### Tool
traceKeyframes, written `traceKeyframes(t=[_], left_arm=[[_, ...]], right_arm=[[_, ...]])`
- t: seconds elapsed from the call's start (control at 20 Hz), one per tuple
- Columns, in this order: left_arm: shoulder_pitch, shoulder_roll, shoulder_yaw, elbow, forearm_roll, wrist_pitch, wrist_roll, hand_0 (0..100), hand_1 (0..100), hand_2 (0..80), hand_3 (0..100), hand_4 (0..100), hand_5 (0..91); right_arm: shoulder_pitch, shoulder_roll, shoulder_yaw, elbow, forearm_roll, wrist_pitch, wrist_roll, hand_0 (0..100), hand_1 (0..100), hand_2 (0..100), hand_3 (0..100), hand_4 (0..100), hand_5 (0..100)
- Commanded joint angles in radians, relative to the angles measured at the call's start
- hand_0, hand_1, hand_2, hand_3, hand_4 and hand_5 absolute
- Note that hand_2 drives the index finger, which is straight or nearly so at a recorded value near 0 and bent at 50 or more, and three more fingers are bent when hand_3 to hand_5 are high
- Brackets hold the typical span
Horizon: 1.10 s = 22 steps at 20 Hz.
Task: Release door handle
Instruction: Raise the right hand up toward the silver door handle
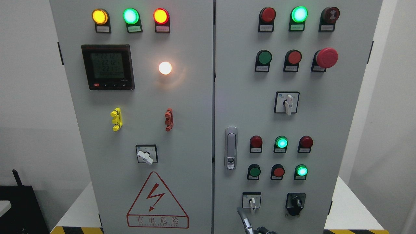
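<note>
Door handle [231,148] sits flat and shut, so releasing it looks still to be done; a robot hand [248,224] peeks in low, maybe the right, fingers too hidden to tell.

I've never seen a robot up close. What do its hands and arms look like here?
Very little shows: at the bottom edge, below the door handle, one hand peeks in, with slim grey metallic fingers and dark jointed parts. No arm, cables or markings are visible.

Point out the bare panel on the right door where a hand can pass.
Bare: the strip between the door handle and white selector, and the left part above the handle. Crowded: the lamp cluster and lower switches, where a hand shows.
</note>
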Motion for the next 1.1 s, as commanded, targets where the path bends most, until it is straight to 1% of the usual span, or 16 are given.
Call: traceKeyframes(t=[0.0,0.1,0.25,0.85,0.9,1.0,1.05], left_arm=[[-0.003,0.0,0.002,0.009,0.0,-0.001,0.001,12,39,0.0,0,0,0.0],[-0.003,0.0,0.002,0.009,0.0,-0.001,0.001,12,39,0.0,0,0,0.0],[-0.003,0.0,0.002,0.009,0.0,-0.001,0.001,12,39,0.0,0,0,0.0],[-0.003,0.0,0.002,0.009,0.0,-0.001,0.001,12,39,0.0,0,0,0.0],[-0.003,0.0,0.002,0.009,0.0,-0.001,0.001,12,39,0.0,0,0,0.0],[-0.003,0.0,0.002,0.009,0.0,-0.001,0.001,12,39,0.0,0,0,0.0],[-0.003,0.0,0.002,0.009,0.0,-0.001,0.001,12,39,0.0,0,0,0.0]], right_arm=[[-0.046,0.033,-0.001,0.04,-0.001,0.007,0.002,27,26,0,98,90,100],[-0.054,0.034,-0.002,0.048,-0.004,0.007,0.019,27,26,0,98,91,100],[-0.06,0.034,-0.002,0.052,-0.006,0.009,0.025,27,26,0,98,91,100],[-0.081,0.039,-0.002,0.063,-0.009,0.01,0.025,27,26,0,98,91,100],[-0.084,0.039,-0.001,0.063,-0.012,0.026,0.025,27,26,0,98,91,100],[-0.101,0.04,0.01,0.066,-0.015,0.078,0.026,27,26,0,98,91,100],[-0.103,0.042,0.011,0.066,-0.015,0.085,0.033,27,26,0,98,91,100]])
